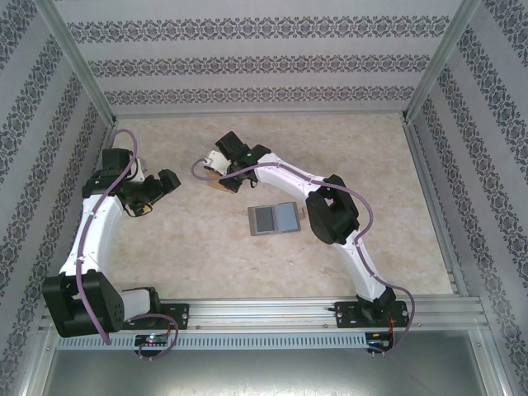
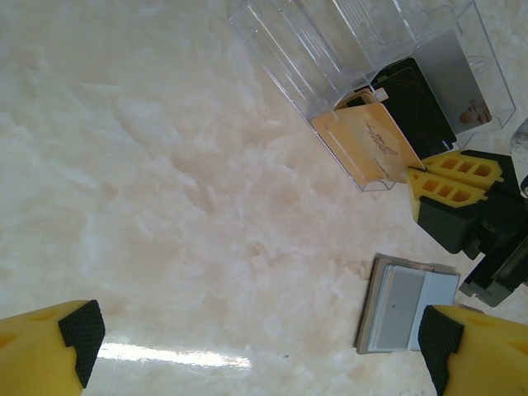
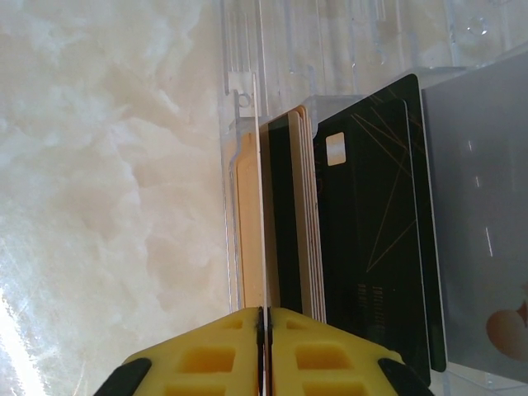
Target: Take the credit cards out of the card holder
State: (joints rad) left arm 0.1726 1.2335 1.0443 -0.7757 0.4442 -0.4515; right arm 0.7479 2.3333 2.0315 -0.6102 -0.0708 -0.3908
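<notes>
The card holder lies open and flat on the table, a grey card showing in its panel. My right gripper is shut on a thin tan-gold credit card, held edge-on and standing inside the clear box. More credit cards stand in that box: a black one and a silver-grey one. From the top view, the right gripper is at the box, left of and beyond the holder. My left gripper hangs open over bare table, the holder by its right fingertip.
The clear plastic box sits on the marble-look table at centre-left. Patterned walls with metal frame posts close in three sides. The right arm's elbow hangs just right of the holder.
</notes>
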